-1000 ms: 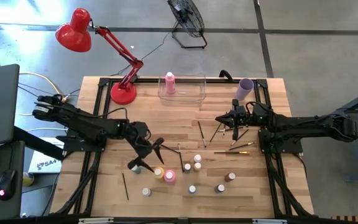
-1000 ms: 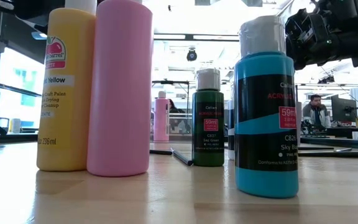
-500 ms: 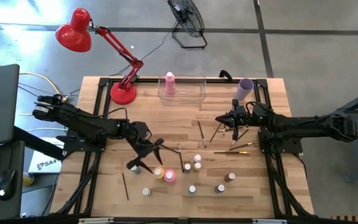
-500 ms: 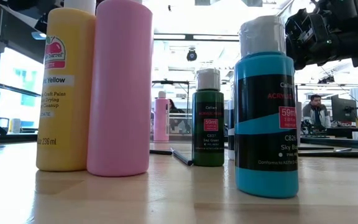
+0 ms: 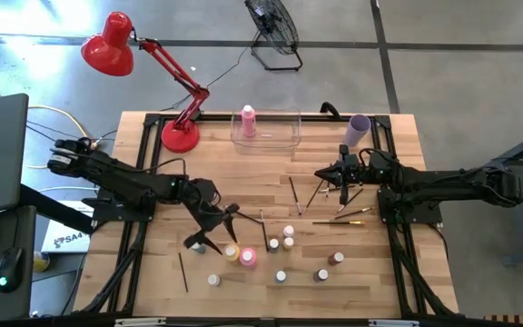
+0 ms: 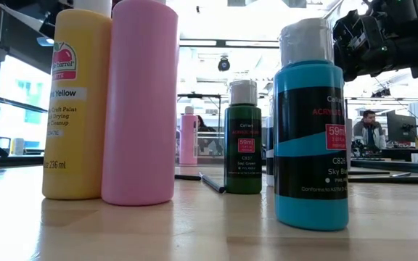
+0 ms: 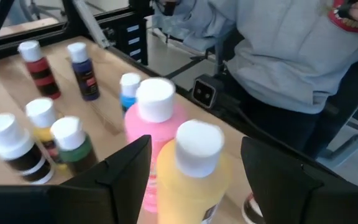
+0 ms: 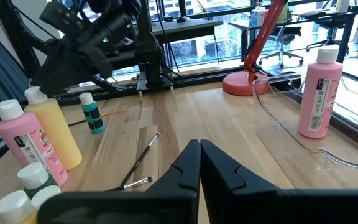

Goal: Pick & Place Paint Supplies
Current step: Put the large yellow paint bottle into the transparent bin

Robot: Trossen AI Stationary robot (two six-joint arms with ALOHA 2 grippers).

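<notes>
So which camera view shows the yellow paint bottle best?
The low view: the yellow paint bottle stands close and upright there, label readable, beside the pink bottle. The left wrist view shows its white cap and shoulder between the open left gripper fingers. The right wrist view shows it farther off; the high view only a small dot.

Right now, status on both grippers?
Left gripper open, just short of yellow bottle. Right gripper shut, empty, mid-table. Pink bottle touching alongside.

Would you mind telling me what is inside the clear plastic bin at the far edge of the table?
Inside the clear plastic bin, one pink paint bottle with a white cap stands upright at its left end. The rest looks bare through the clear walls; nothing there is covered.
</notes>
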